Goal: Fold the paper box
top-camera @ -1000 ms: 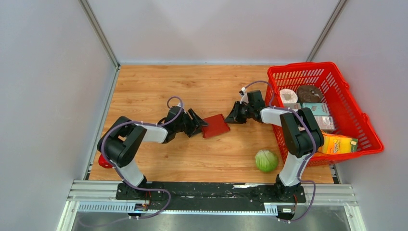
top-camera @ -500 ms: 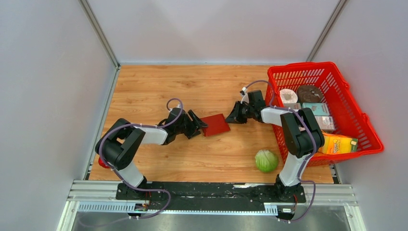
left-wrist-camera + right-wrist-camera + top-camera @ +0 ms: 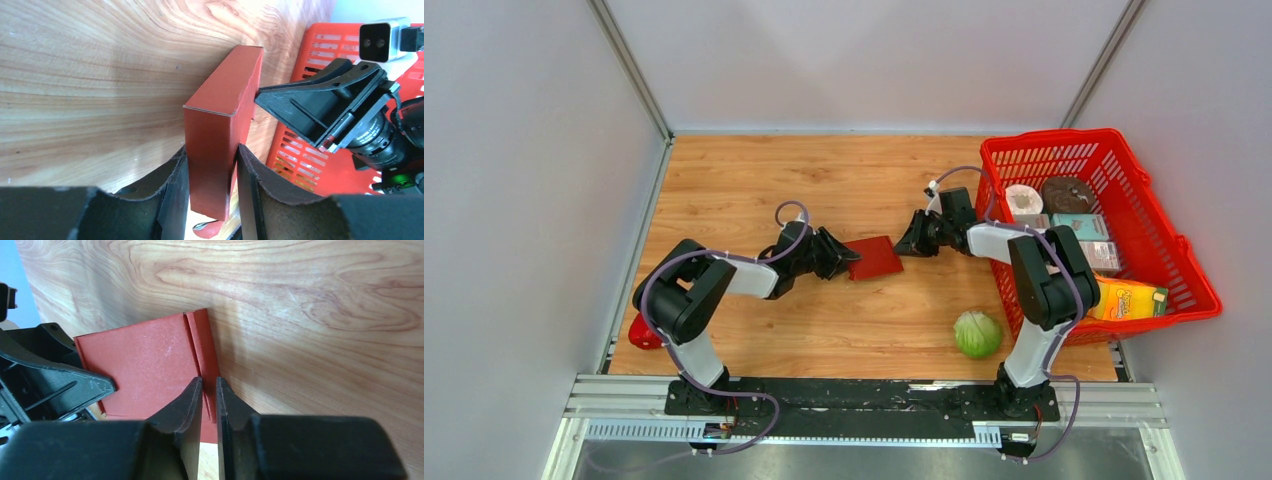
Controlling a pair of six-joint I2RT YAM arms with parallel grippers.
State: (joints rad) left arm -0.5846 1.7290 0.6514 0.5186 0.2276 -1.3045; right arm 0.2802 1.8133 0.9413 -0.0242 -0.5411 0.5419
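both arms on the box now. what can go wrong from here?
1. The right fingers pinch only a thin edge flap of the box; it may slip out or tear if the arms pull apart.
2. The left fingers clamp the box across its faces; a hard squeeze could crush it.
3. Both sets of fingers sit close together at the box, so a fold motion might make them collide.

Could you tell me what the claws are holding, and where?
Both hold the paper box: the left claw clamps its left end, the right claw pinches the narrow flap opposite.
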